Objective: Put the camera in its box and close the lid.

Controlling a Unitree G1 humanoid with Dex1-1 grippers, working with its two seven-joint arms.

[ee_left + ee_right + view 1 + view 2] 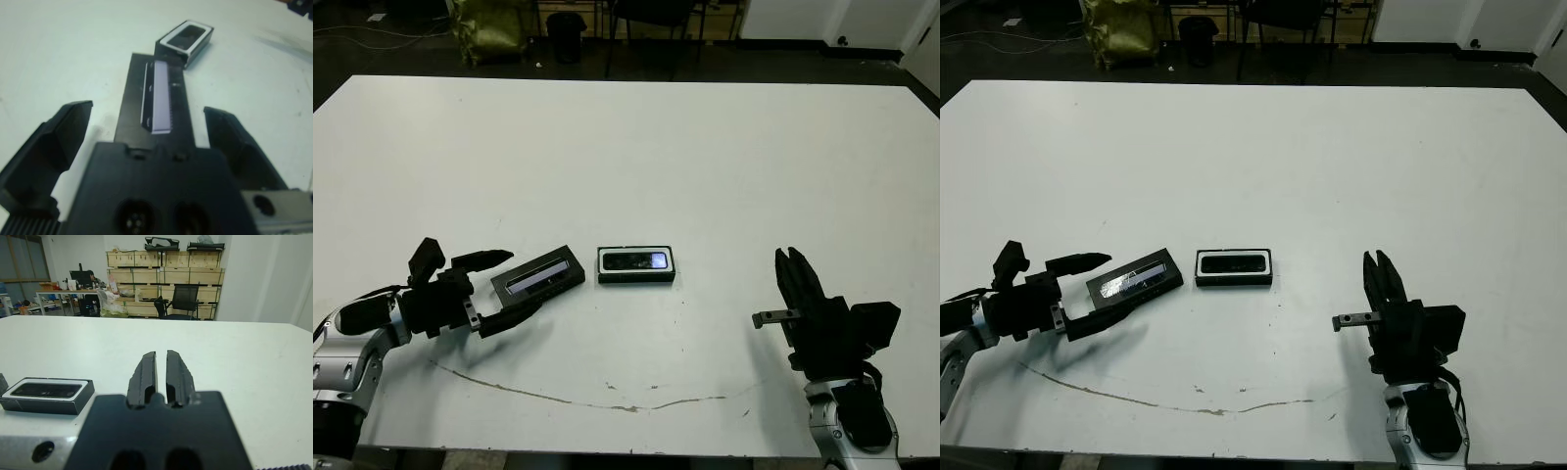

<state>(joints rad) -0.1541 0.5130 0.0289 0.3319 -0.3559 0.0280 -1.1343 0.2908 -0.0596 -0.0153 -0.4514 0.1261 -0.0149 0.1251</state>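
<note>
With the camera (636, 261) apparently seated in the box (637, 278), the released left claw (509, 286) straddles the lid (540, 277); an off-centre pinch could skew it. Right claw (795, 266) clenched, empty.

White table (636, 147): lid (540, 276) flat, box (636, 265) just beside it.

Camera (636, 261) in box (637, 278); lid (539, 277) just left.
</note>
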